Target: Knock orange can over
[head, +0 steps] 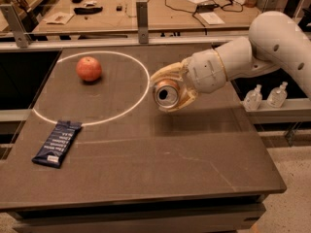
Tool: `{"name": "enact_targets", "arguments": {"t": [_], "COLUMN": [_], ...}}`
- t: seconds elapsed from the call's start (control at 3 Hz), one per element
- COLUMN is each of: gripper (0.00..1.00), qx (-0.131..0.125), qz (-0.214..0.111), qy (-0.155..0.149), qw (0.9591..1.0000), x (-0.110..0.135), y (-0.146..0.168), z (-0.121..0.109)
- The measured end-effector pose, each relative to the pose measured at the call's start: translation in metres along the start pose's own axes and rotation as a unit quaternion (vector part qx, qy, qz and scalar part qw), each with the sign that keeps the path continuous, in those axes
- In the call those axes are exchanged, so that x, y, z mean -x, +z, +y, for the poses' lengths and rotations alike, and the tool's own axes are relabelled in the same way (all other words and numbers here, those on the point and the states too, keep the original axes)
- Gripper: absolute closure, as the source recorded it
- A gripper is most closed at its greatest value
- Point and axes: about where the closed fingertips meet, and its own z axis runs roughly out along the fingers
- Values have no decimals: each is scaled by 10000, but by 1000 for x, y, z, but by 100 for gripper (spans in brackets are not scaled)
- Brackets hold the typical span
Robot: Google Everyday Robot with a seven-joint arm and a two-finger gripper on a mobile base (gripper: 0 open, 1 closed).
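Observation:
The orange can (166, 94) is held on its side in my gripper (168, 93), its silver top with the pull tab facing the camera. It hangs a little above the dark table (160, 164), just right of the white circle line (144, 68). Only the top and a little of the golden side show; the rest is hidden by the pale fingers (167, 74), which are closed around it. The white arm reaches in from the right.
A reddish apple (89, 68) sits inside the circle at the left. A blue snack bar (58, 142) lies near the table's left front. Two small clear bottles (265, 96) stand on a ledge to the right. A cluttered bench lies behind the back rail.

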Motion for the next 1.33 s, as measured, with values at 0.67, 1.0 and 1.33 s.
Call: {"name": "enact_targets", "arguments": {"t": [0.67, 1.0, 1.33], "gripper": [100, 100, 100], "qx": [960, 1305, 1640], "qz": [508, 874, 1169], "qy": [-561, -772, -860], "qw": [9925, 9846, 9757], "x": [-8, -12, -16], "y": [-2, -2, 0], "z": [25, 34, 43]}}
